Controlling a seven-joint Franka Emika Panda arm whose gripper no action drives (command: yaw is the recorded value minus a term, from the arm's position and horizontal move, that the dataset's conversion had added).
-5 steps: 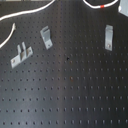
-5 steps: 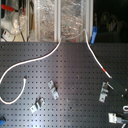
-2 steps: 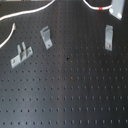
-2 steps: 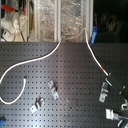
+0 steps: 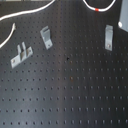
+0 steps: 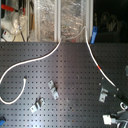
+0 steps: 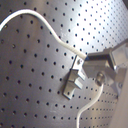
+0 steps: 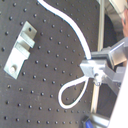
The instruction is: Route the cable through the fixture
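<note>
The white cable [image 6: 40, 57] snakes over the black perforated board, its free end [image 6: 25, 78] at the second exterior view's left. Its red band [image 6: 98, 66] lies on the stretch running toward my gripper [image 6: 116, 119] at the second exterior view's lower right. In both wrist views the gripper [image 8: 95, 75] is shut on the cable [image 8: 75, 30], which loops below the fingers. A metal fixture [image 7: 75, 77] stands close beside the gripper [image 7: 102, 75]. In the first exterior view the red band [image 5: 98, 9] and a bit of the gripper [image 5: 123, 15] show at the top right.
Three metal fixtures stand on the board: one [image 5: 108, 36] near the gripper, and two [image 5: 46, 36] [image 5: 20, 54] toward the first exterior view's left. Clear plastic bins [image 6: 60, 20] and clutter sit behind the board in the second exterior view.
The gripper has shifted toward the second exterior view's bottom right, drawing the cable's red-banded stretch along with it. The fixtures have not moved.
</note>
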